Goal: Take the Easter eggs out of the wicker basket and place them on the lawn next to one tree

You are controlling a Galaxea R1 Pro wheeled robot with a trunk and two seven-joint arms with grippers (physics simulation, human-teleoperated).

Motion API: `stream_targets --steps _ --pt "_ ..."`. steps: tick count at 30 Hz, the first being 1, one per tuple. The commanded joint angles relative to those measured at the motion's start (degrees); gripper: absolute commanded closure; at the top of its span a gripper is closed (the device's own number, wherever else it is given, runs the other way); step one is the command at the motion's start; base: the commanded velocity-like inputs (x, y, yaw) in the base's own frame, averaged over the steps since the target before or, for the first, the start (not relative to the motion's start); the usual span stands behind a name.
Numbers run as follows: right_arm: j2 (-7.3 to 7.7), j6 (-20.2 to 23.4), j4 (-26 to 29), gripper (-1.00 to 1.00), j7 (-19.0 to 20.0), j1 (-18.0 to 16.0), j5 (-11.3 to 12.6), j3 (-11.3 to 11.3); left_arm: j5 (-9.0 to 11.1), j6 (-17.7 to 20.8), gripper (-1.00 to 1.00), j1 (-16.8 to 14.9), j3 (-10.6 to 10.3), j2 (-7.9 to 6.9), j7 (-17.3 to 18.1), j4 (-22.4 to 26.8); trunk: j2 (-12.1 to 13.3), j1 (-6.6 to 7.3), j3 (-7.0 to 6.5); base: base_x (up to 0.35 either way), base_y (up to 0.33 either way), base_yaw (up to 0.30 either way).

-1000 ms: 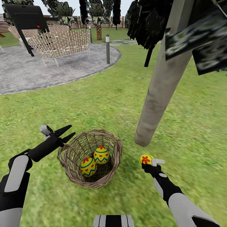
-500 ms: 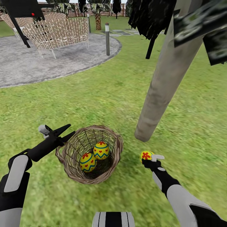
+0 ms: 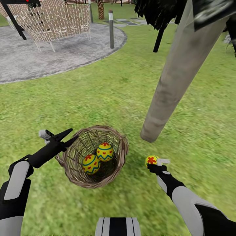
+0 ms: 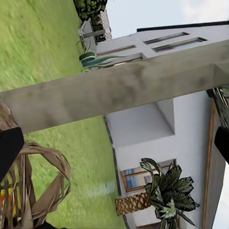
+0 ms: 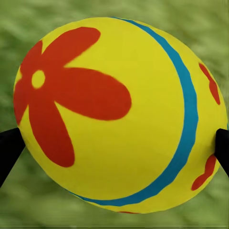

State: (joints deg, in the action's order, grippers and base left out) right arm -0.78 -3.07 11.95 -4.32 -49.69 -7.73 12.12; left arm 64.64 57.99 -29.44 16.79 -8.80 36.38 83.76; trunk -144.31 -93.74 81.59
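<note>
The wicker basket stands on the lawn just left of the tree, whose pale trunk leans up to the right. Two Easter eggs lie inside it, one at the front left and one behind it. My right gripper is shut on the third egg, low over the grass right of the basket and near the trunk's foot. In the right wrist view that egg sits between the fingertips. My left gripper is open at the basket's left rim.
A grey gravel patio with a netted frame and a bollard lies at the far left. Dark foliage hangs overhead. The left wrist view looks past the trunk to a white house and a palm.
The head view has tilted downward, so the whole scene has slid up. Both arms hold nearly the same pose, and the right gripper still grips its egg.
</note>
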Motion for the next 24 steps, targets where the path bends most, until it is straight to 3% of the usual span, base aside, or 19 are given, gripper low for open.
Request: stream_targets --steps 1,17,20,24 --pt "-0.01 -0.06 0.06 1.00 0.01 -0.02 -0.01 -0.01 0.05 0.01 -1.00 0.00 0.00 0.01 0.00 0.00 -0.02 -0.02 0.23 0.000 0.000 0.000" --pt "-0.01 -0.48 1.74 1.00 -0.07 0.03 -0.01 -0.03 0.05 0.01 -1.00 0.00 0.00 0.01 0.00 0.00 -0.23 -0.43 3.77 0.000 0.000 0.000" --pt "0.01 -0.68 3.47 1.00 -0.70 -0.39 -0.50 -0.19 -0.21 -0.19 -1.00 0.53 0.74 -0.97 0.37 0.26 -0.21 -0.40 3.76 0.000 0.000 0.000" --pt "-0.01 -0.63 3.19 1.00 -0.73 -0.57 -0.45 -0.25 -0.72 -0.25 -1.00 0.60 0.14 -2.12 0.38 0.18 -0.21 -0.40 3.76 0.000 0.000 0.000"
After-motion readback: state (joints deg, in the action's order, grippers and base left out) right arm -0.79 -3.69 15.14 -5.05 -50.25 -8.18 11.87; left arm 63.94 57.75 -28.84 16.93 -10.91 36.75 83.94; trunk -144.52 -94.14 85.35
